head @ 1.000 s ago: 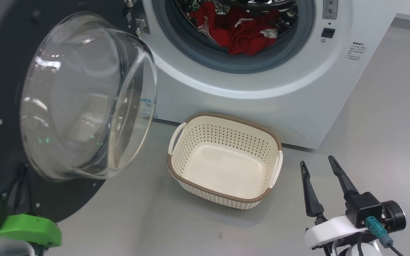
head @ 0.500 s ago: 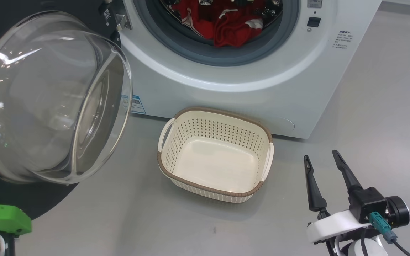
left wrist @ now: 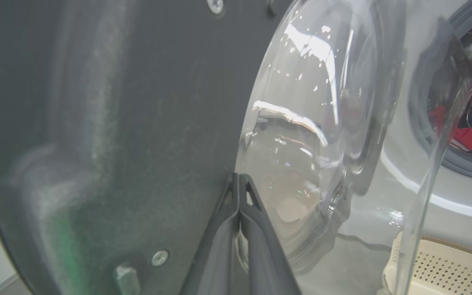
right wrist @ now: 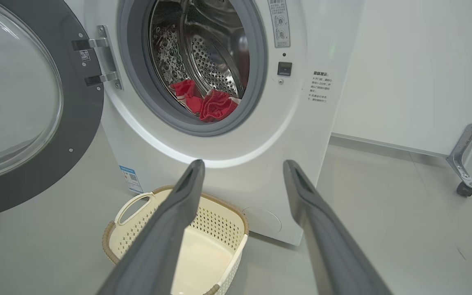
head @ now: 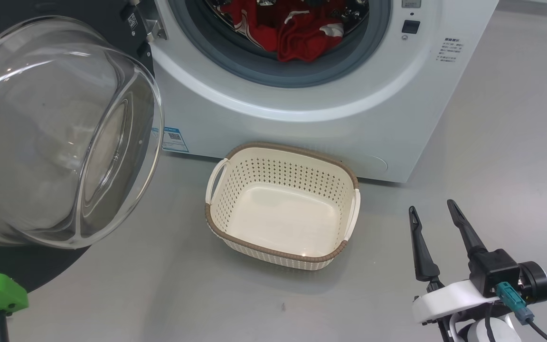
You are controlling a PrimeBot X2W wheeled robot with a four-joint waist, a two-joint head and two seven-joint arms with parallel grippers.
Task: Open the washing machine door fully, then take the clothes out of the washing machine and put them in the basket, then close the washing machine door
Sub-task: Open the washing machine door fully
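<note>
Near one washing machine (head: 302, 123) sits one basket (head: 283, 147).

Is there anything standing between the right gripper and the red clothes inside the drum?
Nothing visible does. The washing machine door is swung aside, the drum mouth before the clothes is open, and the basket sits lower than the right gripper.

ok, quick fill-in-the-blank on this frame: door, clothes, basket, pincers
The washing machine door stands ____.
The red clothes lie in the steel ____.
The basket is ____.
The right pincer is open; the left pincer is ____.
Missing words: open, drum, empty, shut.
</note>
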